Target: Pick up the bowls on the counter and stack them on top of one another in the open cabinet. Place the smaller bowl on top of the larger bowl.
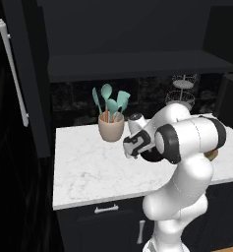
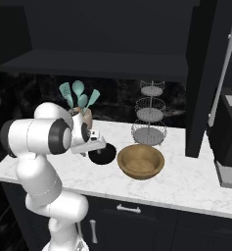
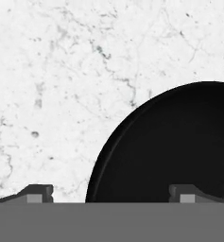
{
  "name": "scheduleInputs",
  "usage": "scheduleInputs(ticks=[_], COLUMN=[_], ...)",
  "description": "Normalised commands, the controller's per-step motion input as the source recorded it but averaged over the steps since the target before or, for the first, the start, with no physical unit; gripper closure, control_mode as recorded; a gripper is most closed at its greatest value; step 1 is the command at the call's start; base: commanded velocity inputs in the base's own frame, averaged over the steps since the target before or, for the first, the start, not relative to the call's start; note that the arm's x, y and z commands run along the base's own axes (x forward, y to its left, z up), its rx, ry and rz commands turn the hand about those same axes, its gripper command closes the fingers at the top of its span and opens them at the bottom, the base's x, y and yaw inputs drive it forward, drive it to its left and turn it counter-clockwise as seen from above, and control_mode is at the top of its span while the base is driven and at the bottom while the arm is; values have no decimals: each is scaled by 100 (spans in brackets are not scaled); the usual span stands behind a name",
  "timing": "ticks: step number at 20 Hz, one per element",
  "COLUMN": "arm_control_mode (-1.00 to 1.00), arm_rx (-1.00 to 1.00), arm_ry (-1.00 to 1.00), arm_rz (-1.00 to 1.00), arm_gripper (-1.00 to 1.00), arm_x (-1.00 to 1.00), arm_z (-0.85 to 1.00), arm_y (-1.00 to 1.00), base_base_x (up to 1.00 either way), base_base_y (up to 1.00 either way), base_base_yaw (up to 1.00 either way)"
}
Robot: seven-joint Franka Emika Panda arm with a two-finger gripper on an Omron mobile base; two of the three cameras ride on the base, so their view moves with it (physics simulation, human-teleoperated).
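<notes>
Hand view looks straight down on the counter (image 3: 61,71) with the smaller bowl (image 3: 170,146) filling the 4 o'clock part of the picture. One of the gripper (image 3: 112,193)'s fingertips (image 3: 38,193) rises over bare marble at 7 o'clock, the other over the bowl's dark inside at 5 o'clock, so the jaws stand wide and the bowl's near rim lies between them. Nothing is held.

From the right base camera, the black bowl (image 2: 102,154) sits on the marble just below the hand, and the larger bowl (image 2: 141,161) rests just beside it at its 3 o'clock, apart from the arm. A beige utensil cup (image 2: 85,116) stands behind at 11 o'clock, and a wire tiered stand (image 2: 150,120) behind the tan bowl. The open cabinet (image 2: 103,63) — its dark shelf — runs above the counter at 12 o'clock, with nothing on it that I can make out.

I judge this to be the reach for a first pick, aimed at the black bowl although the tan one must go in underneath. The next move calls for a short descent so the fingers straddle the rim wall, then a firm close before lifting — a glossy thin rim may slip if pinched too shallow.
</notes>
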Motion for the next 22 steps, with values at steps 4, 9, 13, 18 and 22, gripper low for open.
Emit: scheduleInputs(ticks=[4, 9, 13, 18, 22], arm_control_mode=[-100, -100, -100, -100, -100], arm_rx=[0, 0, 0, 0, 0], arm_ry=[0, 0, -1, -19, -19], arm_rz=[0, 0, 0, 0, -3], arm_gripper=[100, 100, 100, 100, 100], arm_x=[0, 0, 0, -1, 0], arm_z=[0, 0, 6, 68, 88], arm_y=[0, 0, 0, 0, -3], base_base_x=[0, 0, 0, 0, 0], base_base_y=[0, 0, 0, 0, 0], base_base_yaw=[0, 0, 0, 0, 0])
